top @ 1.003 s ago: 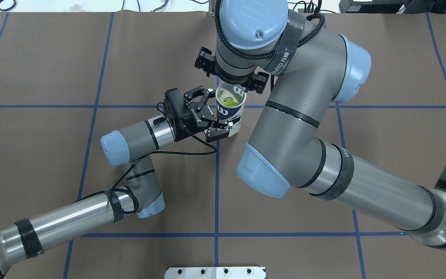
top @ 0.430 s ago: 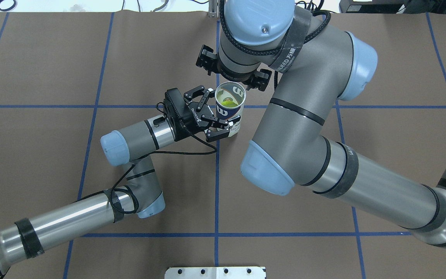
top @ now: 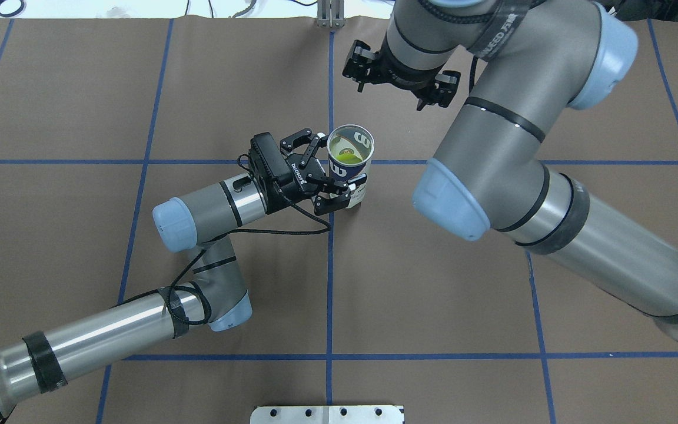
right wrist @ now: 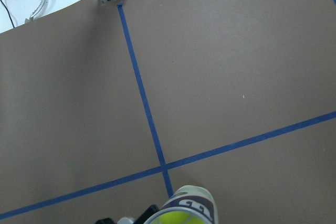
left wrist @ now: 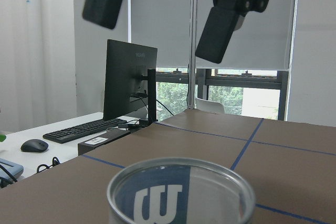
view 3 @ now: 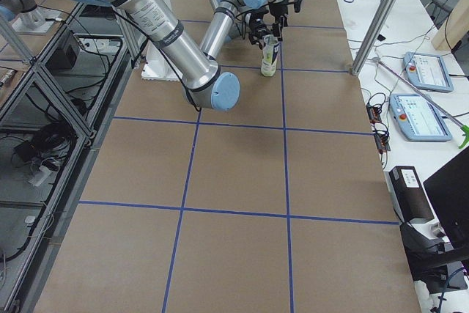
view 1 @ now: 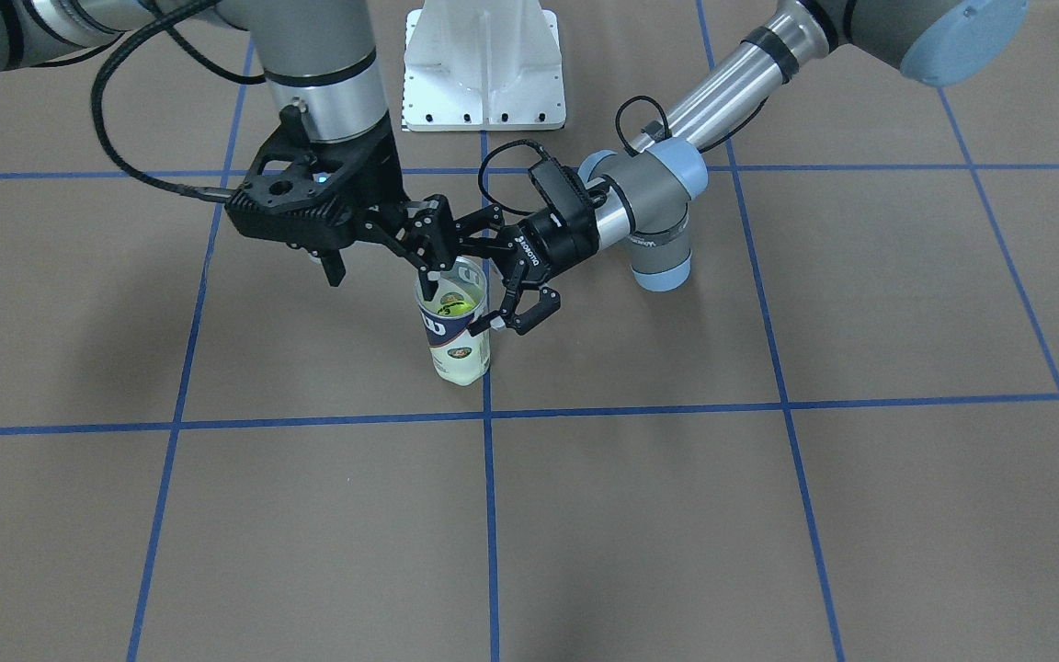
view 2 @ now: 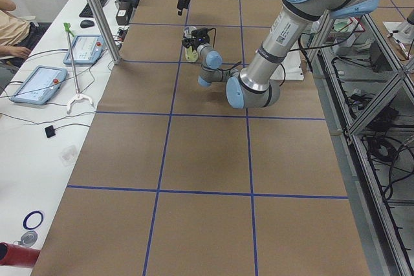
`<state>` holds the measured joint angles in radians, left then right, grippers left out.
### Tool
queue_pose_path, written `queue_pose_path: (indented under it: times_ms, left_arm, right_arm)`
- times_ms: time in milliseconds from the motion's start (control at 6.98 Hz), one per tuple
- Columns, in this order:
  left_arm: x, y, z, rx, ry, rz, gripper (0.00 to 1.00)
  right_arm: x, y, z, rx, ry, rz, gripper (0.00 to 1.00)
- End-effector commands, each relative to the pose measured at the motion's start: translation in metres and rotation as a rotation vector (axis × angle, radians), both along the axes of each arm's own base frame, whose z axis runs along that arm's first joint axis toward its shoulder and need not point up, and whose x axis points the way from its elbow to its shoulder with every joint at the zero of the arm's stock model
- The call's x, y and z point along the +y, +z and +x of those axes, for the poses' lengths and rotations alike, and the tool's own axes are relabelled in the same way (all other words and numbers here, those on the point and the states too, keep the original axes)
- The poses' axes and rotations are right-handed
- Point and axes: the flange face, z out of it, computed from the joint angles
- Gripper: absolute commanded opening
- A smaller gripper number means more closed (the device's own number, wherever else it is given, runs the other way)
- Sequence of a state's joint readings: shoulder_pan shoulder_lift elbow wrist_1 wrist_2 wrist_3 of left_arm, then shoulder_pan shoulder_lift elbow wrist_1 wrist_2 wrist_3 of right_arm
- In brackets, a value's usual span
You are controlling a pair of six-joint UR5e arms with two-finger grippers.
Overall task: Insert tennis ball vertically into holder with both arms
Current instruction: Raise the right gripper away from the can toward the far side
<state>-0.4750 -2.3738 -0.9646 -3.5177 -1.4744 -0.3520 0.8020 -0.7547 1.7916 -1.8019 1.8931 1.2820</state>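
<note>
The holder (top: pixel 349 168) stands upright at a crossing of the blue tape lines, open end up. The tennis ball (top: pixel 348 156) lies inside it, seen through the mouth and through the clear wall (view 1: pixel 454 302). My left gripper (top: pixel 334 176) reaches in from the side, its fingers open around the holder's two sides near the rim. My right gripper (top: pixel 396 85) is open and empty, raised above and beyond the holder; it also shows in the front view (view 1: pixel 385 274). The left wrist view shows the holder's rim (left wrist: pixel 181 192) with the right gripper's fingers (left wrist: pixel 218 30) overhead. The right wrist view shows the holder (right wrist: pixel 184 208) at its bottom edge.
A white metal base bracket (view 1: pixel 483 64) stands at the robot's side of the table and also shows in the overhead view (top: pixel 327 414). The right arm's elbow (top: pixel 451 200) hangs to the right of the holder. Operator desks with tablets (view 2: pixel 39 82) lie beyond the table's far edge.
My right gripper has risen and moved away from the holder's mouth, toward the far right. The ball stays in the holder. The left gripper and holder have not moved.
</note>
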Motion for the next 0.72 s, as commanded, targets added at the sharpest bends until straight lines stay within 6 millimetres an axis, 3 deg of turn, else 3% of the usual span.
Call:
queue_pose_path:
  times_ms: [0,573]
  left_arm:
    - [0.002,-0.008,-0.004,0.026,0.003,0.007,0.99]
    - [0.003,-0.04,-0.025,0.11,0.009,0.017,0.99]
  right_arm:
    - [-0.039,0.057,0.065,0.05,-0.081,0.029,0.99]
    - [-0.084,0.134,0.16,0.14,-0.158,0.074,0.99]
